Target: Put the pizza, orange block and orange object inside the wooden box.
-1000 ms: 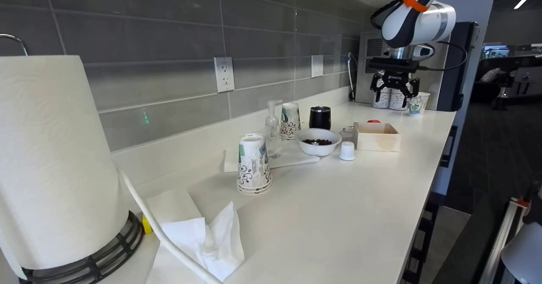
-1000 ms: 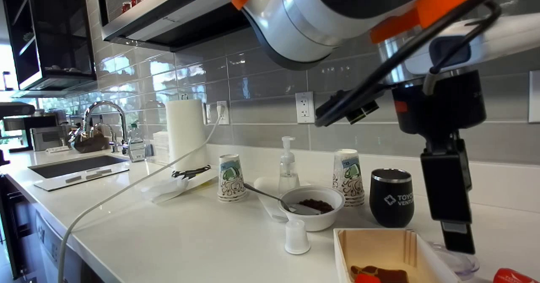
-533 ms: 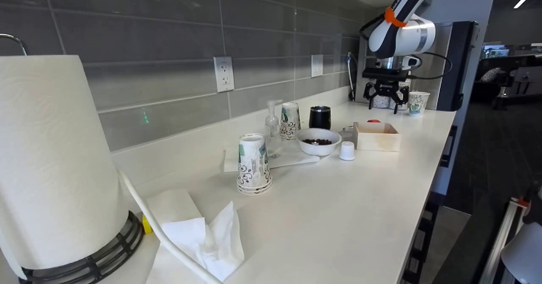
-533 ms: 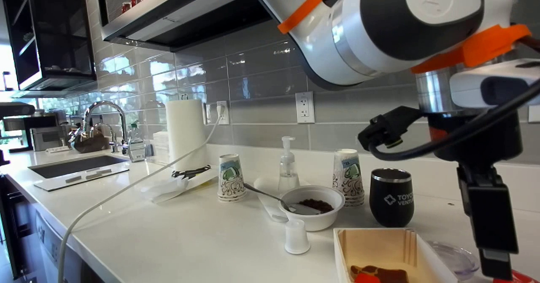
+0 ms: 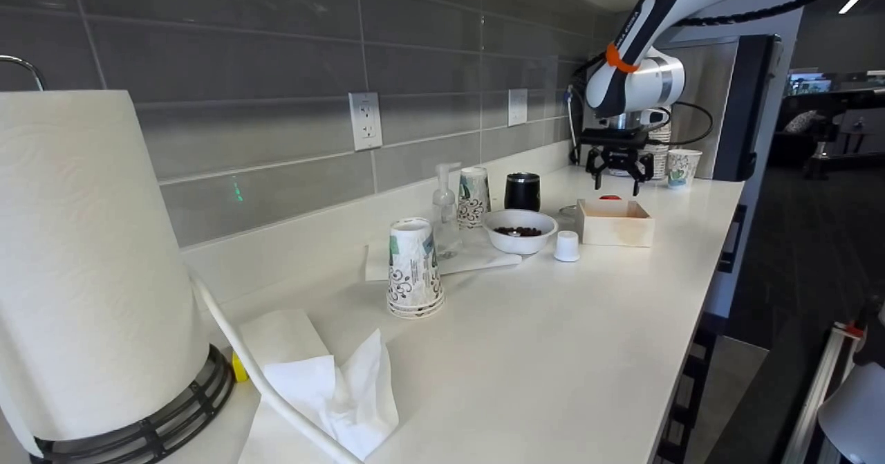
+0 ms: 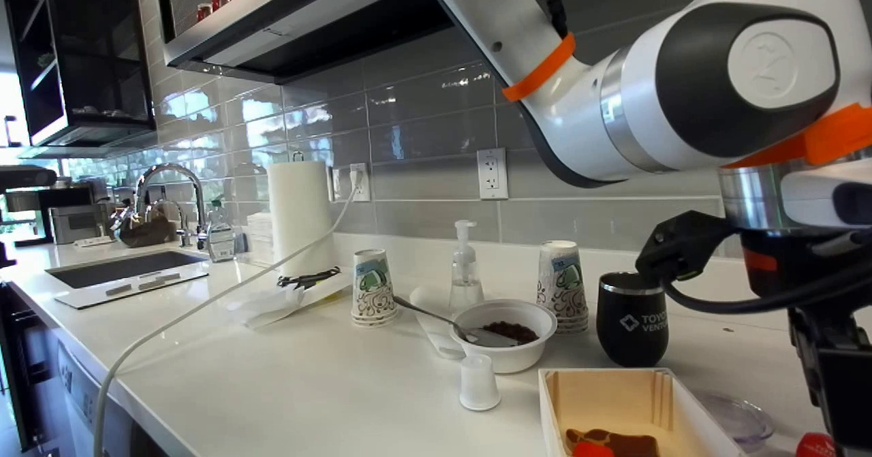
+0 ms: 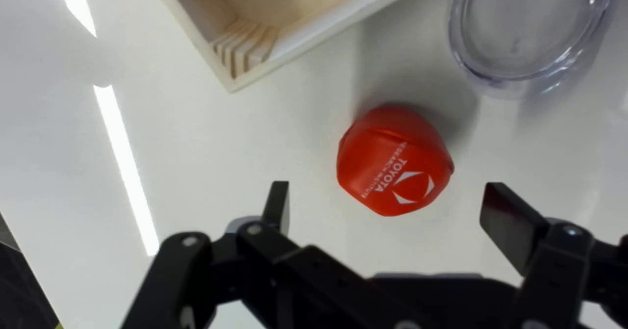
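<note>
Well, a sink (image 6: 126,269) sits just below nine o'clock in an exterior view, the only picture to show it. Next along the counter (image 6: 306,389) stand the paper-towel roll (image 6: 300,215), an upturned stack of patterned cups (image 6: 374,293) whose small print I cannot read, a soap pump (image 6: 465,273) and the white bowl (image 6: 511,361). At three o'clock from the bowl, the black tumbler (image 6: 632,344) reads TOYO over VENTU, the rest lost round its curve.

At six o'clock from the tumbler is the wooden box (image 6: 606,399). Only an exterior view reveals a brown pizza-like piece (image 6: 630,445) and a red-orange piece (image 6: 590,450) inside; the wrist view catches one corner.

Farther right, the red ball (image 7: 392,167) lies outside the box, which is at its eleven o'clock in the wrist view, a clear lid (image 7: 530,30) between its one and two. There the ball's print reads TOYOTA RESEARCH INSTITUTE; an exterior view gives a red sliver past the box. The gripper (image 5: 617,187) is released, fingers (image 7: 510,223) parted wide, the ball just beyond their gap at twelve o'clock.
</note>
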`<act>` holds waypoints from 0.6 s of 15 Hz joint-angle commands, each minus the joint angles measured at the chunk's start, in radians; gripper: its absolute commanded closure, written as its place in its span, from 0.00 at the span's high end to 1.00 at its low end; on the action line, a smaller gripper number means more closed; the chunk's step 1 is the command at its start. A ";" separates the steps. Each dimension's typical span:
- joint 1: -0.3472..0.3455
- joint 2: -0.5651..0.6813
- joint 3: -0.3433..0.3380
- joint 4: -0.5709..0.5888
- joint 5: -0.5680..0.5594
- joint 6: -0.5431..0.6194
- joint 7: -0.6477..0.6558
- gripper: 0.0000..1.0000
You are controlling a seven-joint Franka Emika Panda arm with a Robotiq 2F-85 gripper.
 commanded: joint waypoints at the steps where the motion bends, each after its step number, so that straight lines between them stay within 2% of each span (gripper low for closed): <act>1: 0.039 0.097 -0.031 0.090 0.029 -0.002 0.030 1.00; 3: 0.047 0.132 -0.036 0.114 0.032 -0.005 0.039 1.00; 4: 0.049 0.145 -0.035 0.119 0.036 0.000 0.037 0.75; 5: 0.051 0.156 -0.035 0.125 0.041 0.001 0.037 0.74; 9: 0.063 0.172 -0.050 0.138 0.042 0.000 0.044 0.42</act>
